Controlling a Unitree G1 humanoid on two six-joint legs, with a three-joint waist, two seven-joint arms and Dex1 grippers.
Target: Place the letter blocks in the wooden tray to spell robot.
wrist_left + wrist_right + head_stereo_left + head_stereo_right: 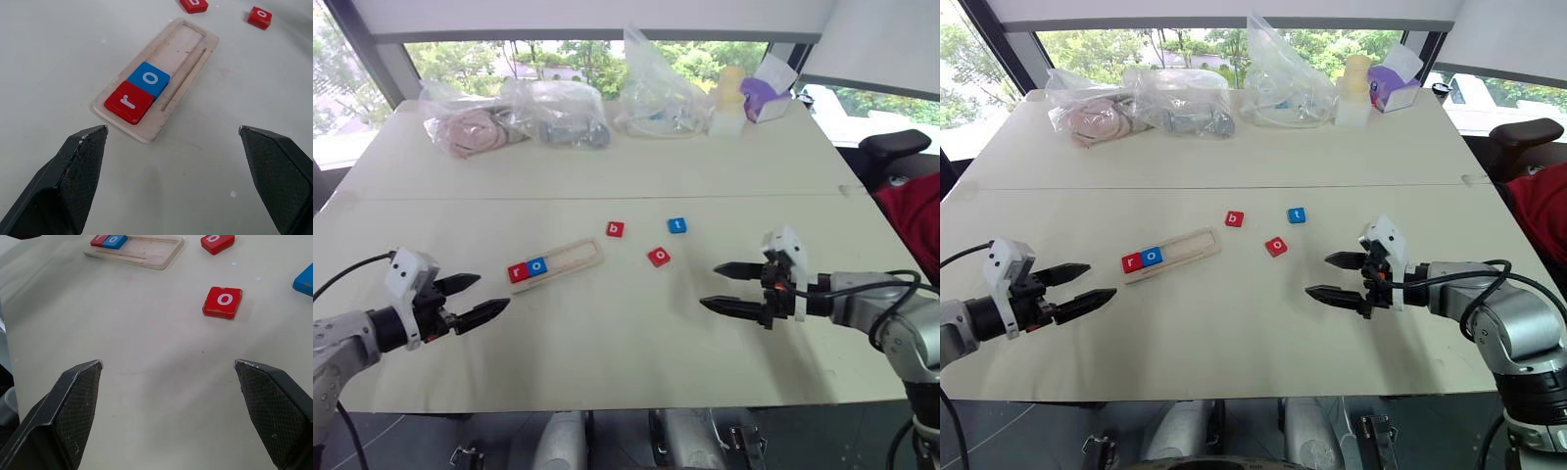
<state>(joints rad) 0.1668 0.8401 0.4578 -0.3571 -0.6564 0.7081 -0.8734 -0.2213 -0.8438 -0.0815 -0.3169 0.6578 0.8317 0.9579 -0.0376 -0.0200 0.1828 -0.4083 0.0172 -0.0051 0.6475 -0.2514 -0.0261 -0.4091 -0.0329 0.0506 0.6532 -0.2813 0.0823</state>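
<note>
We are seeing the wooden tray [556, 264] lying on the table [607, 343] with the red r [518, 272] and blue o [537, 265] seated at its left end. Red b [615, 229], blue t [676, 225] and red o [659, 257] are sitting loose beside it. The left gripper [475, 299] and right gripper [722, 286] are hovering spread wide, holding nothing.
</note>
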